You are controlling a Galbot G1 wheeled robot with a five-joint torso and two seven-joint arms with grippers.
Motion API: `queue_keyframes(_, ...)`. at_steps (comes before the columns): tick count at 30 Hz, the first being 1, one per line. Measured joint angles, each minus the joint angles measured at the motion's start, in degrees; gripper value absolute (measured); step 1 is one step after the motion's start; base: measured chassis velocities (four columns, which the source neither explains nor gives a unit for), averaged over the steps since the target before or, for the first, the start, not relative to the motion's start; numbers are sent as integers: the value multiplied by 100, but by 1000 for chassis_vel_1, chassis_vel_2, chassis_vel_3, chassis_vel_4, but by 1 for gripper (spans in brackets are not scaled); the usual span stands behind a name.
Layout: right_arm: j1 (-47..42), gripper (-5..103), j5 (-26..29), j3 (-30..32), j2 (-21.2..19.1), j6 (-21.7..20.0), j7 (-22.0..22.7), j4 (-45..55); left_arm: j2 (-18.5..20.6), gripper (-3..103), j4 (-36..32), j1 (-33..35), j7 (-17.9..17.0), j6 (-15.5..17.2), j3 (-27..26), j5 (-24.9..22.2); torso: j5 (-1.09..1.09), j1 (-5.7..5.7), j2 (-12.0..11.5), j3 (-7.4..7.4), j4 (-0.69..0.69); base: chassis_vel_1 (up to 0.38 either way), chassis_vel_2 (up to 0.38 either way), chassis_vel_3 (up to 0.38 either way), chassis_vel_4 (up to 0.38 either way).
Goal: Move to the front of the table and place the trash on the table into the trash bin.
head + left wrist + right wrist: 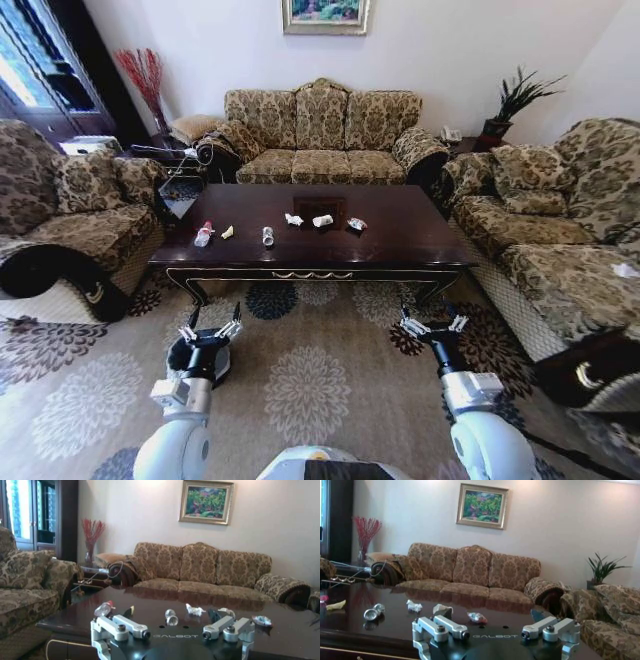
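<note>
table (400,240): stood before the sofa (320,135)
trash (268,235): 6 pieces lay in a row on the table

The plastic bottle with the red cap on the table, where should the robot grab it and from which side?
Probably around the middle of its clear body, coming down from above. The bottle lies on its side near the table's left front corner, red cap toward the back, so fingers would best close across its width. The open left gripper hangs closest.

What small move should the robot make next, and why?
Probably drive a little closer to the table. Both the left gripper and the right gripper hang open over the carpet, short of the bottle and other trash.
</note>
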Motion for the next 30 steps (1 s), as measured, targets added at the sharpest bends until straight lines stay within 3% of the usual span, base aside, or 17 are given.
queue_keyframes(30,-118,100,-153,-222,25,2,6,287,64,100,-55,-8,301,-10,-169,-294,1,0,0,0,0,7,9,-11,-10)
